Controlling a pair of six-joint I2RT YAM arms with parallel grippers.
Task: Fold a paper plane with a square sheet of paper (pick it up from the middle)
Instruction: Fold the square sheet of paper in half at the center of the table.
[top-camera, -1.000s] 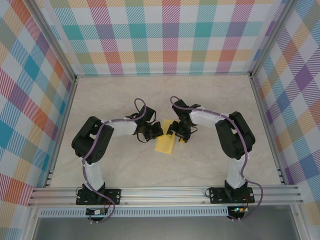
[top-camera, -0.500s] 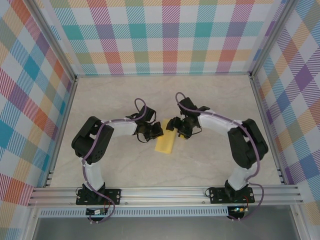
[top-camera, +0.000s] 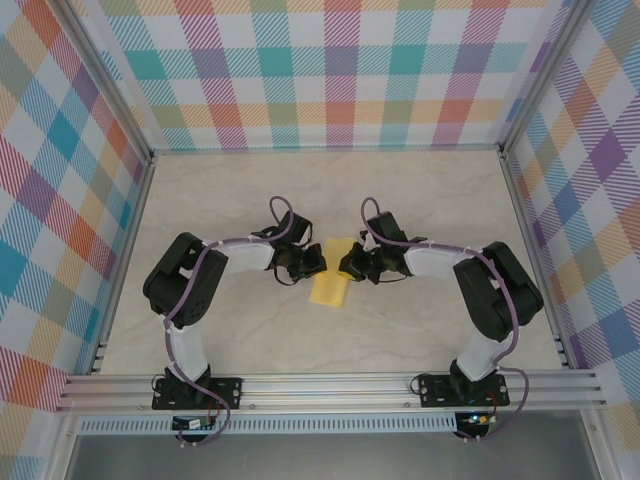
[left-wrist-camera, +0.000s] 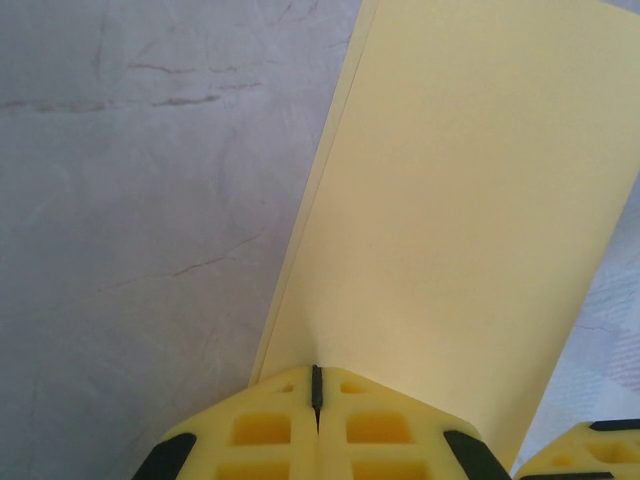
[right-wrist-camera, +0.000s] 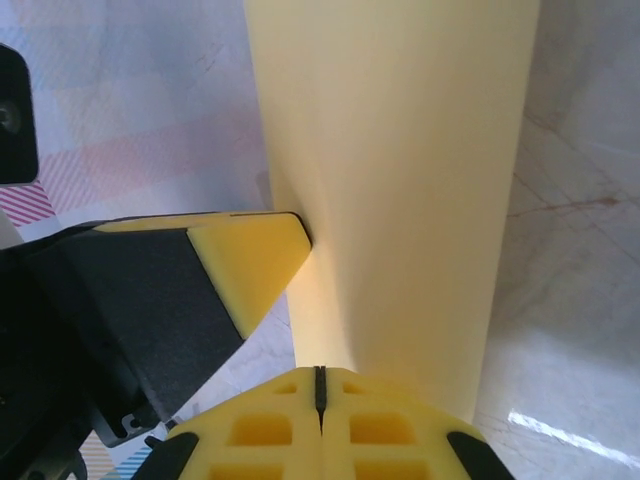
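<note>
Two pinches on edges of yellow paper (top-camera: 330, 290), left gripper (left-wrist-camera: 316, 382), right gripper (right-wrist-camera: 320, 380), bare table (top-camera: 240, 200) around

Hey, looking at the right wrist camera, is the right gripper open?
No, the right gripper is shut, its jaws pressed together on the edge of the yellow paper.
</note>
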